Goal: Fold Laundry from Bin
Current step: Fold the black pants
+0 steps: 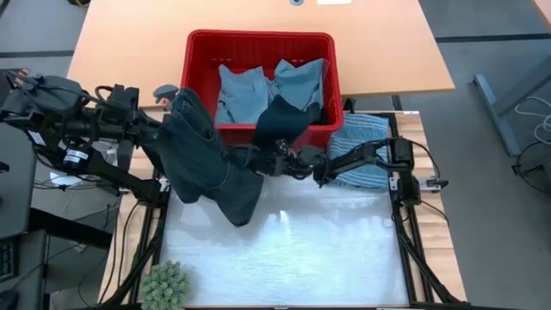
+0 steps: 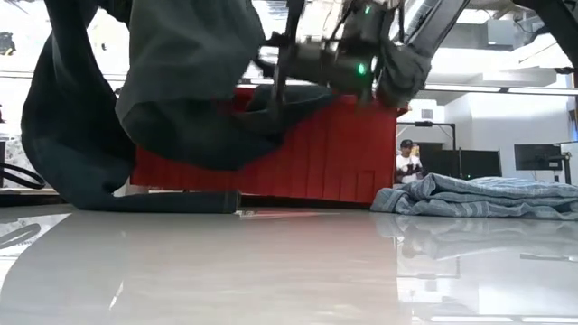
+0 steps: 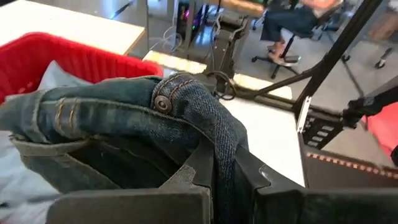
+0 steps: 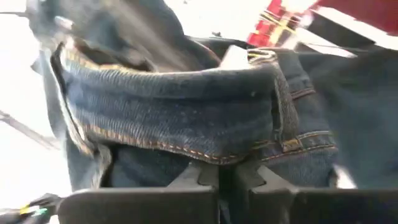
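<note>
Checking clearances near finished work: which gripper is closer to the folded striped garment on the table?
Right. The right gripper holds the dark jeans a short way from the folded striped garment; the left gripper grips the jeans' waistband beside the red bin's left side.

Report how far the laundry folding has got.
Done: one striped garment lies folded beside the red bin. In hand: dark jeans hang above the table, the left gripper and right gripper both shut on the waistband. Left: the jeans are unfolded and light blue clothes remain in the bin.
</note>
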Available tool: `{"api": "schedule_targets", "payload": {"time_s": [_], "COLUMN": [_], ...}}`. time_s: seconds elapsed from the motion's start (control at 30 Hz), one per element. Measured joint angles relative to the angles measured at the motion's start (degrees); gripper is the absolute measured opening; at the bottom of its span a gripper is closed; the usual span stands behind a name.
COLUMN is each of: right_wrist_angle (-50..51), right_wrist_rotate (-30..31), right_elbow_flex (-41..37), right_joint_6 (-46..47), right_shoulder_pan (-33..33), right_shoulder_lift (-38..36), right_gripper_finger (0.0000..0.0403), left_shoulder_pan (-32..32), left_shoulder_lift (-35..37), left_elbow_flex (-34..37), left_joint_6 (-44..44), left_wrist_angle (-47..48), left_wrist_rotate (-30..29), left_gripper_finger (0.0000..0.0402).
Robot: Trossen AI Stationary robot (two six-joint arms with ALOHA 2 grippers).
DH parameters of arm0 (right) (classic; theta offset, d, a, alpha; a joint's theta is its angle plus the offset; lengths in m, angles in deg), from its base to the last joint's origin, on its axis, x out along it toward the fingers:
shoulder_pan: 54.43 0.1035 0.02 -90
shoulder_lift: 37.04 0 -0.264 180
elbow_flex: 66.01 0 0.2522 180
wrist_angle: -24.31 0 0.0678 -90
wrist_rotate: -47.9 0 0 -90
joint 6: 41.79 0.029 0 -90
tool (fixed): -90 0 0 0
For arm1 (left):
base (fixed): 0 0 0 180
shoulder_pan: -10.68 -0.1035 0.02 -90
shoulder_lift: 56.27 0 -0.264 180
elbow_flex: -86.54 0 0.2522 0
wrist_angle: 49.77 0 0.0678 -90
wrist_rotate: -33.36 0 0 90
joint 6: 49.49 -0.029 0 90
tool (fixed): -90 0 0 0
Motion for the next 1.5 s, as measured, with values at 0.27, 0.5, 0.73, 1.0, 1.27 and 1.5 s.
{"api": "schedule_targets", "payload": {"time_s": [0.27, 0.5, 0.73, 1.0, 1.27, 1.5], "right_wrist_angle": [8.4, 37.1, 57.6, 70.1, 76.5, 75.9], "right_wrist_rotate": [1.5, 5.8, 5.8, -4.5, -14.3, -17.1], "right_elbow_flex": [3.1, 12.5, 31.1, 52.6, 70.2, 72.9], "right_joint_6": [-11.6, -29.9, -44.3, -58.0, -69.4, -77.1], "right_shoulder_pan": [3.8, 9.1, 16.1, 26.0, 34.7, 38.8], "right_shoulder_lift": [-16.0, -30.4, -33.6, -27.8, -17.5, -14.7], "right_gripper_finger": [0.0027, 0.0027, 0.0027, 0.0027, 0.0027, 0.0027], "left_shoulder_pan": [0.0, 0.1, 0.1, 0.2, 5.0, 13.2], "left_shoulder_lift": [0.0, -1.9, -4.9, -9.2, -14.8, -20.8], "left_elbow_flex": [0.0, 0.0, 0.0, 0.1, 0.1, -0.5], "left_joint_6": [-1.1, -6.7, -11.5, -5.6, 6.9, 6.3], "left_wrist_angle": [-6.9, -21.6, -38.6, -60.2, -86.6, -99.5], "left_wrist_rotate": [0.4, 7.5, 20.5, 41.5, 54.7, 57.8], "left_gripper_finger": [0.0007, 0.0007, 0.0007, 0.0007, 0.0007, 0.0007]}}
